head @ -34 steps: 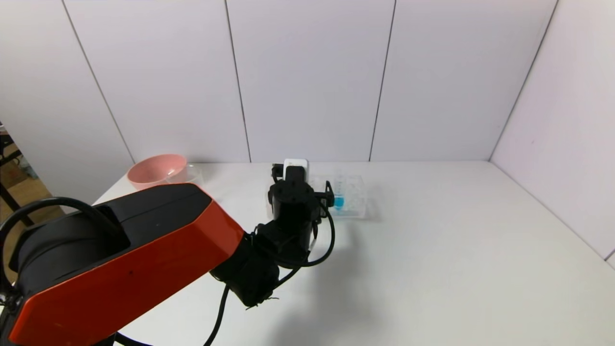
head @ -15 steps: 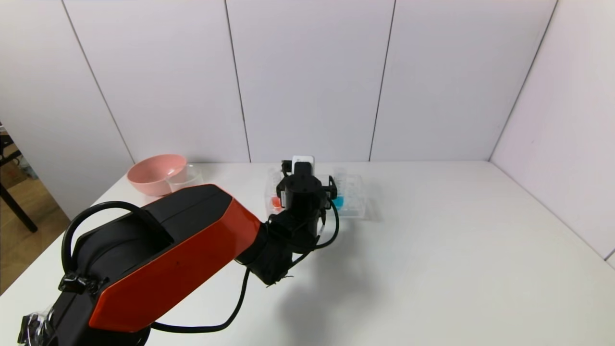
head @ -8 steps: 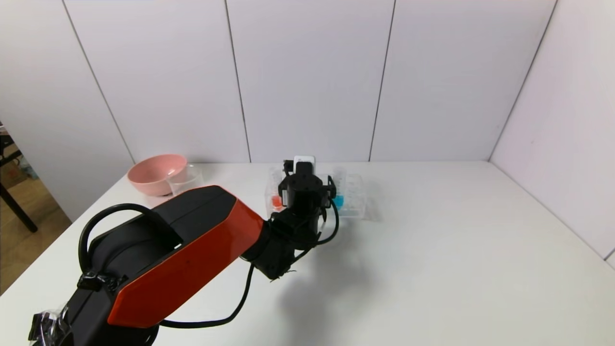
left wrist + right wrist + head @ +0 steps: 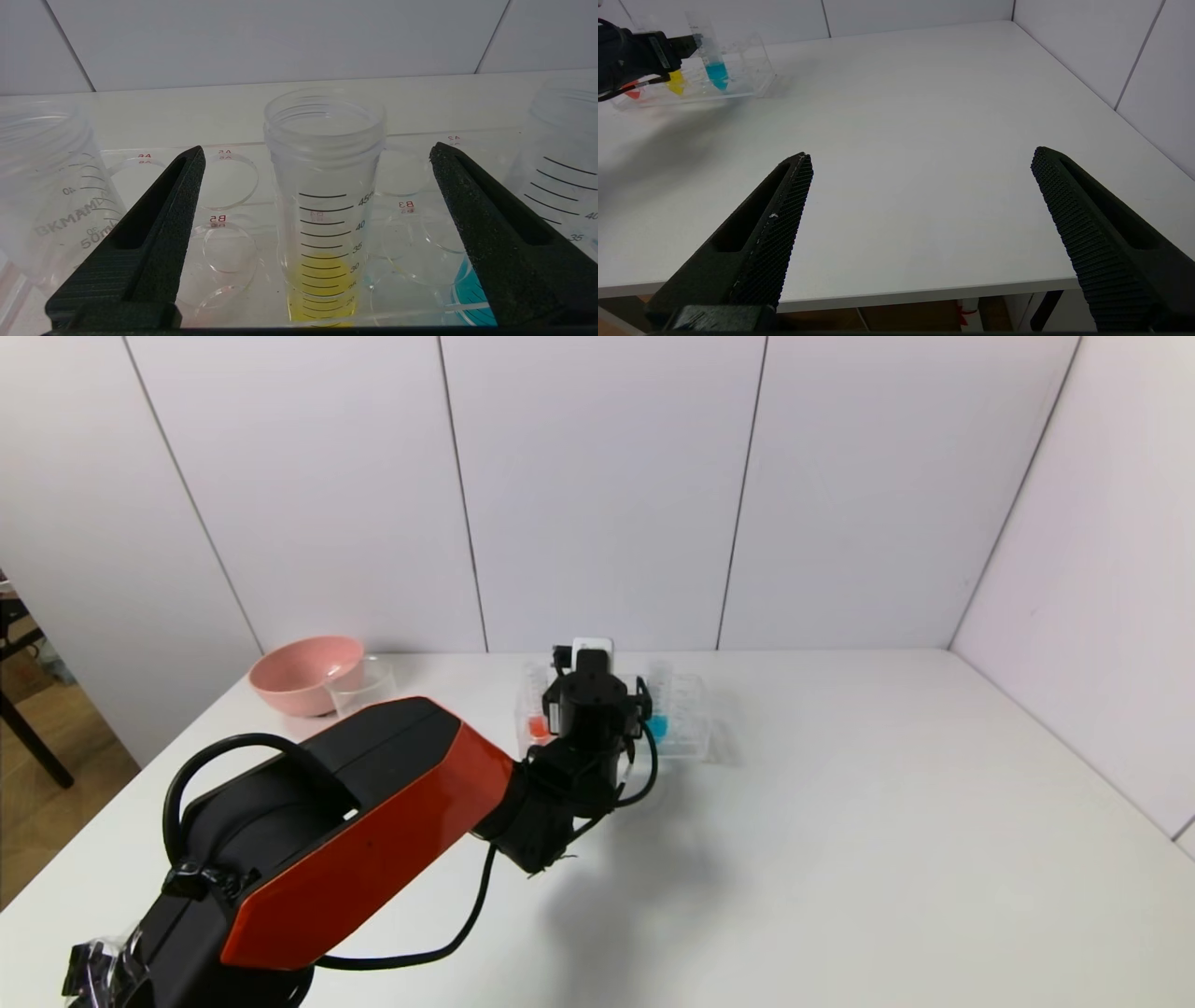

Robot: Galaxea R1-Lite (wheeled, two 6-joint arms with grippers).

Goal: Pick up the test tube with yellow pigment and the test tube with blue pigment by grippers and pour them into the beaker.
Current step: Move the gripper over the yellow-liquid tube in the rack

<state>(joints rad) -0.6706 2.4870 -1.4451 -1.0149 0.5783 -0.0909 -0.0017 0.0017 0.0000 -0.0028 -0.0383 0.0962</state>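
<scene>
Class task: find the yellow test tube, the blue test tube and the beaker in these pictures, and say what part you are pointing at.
yellow test tube [image 4: 322,280]: left wrist view, the yellow liquid in it.
blue test tube [image 4: 716,72]: right wrist view, the blue liquid at its bottom.
beaker [image 4: 362,679]: head view, clear wall, right of the pink bowl.

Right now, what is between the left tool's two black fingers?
The yellow test tube, standing in its clear rack, untouched by the open left tool; the left wrist view shows it.

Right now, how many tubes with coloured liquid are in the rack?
3, all standing in the clear rack: red tube at one end, yellow tube in the middle between the open left gripper fingers, blue tube beside it. None seems hidden.
</scene>
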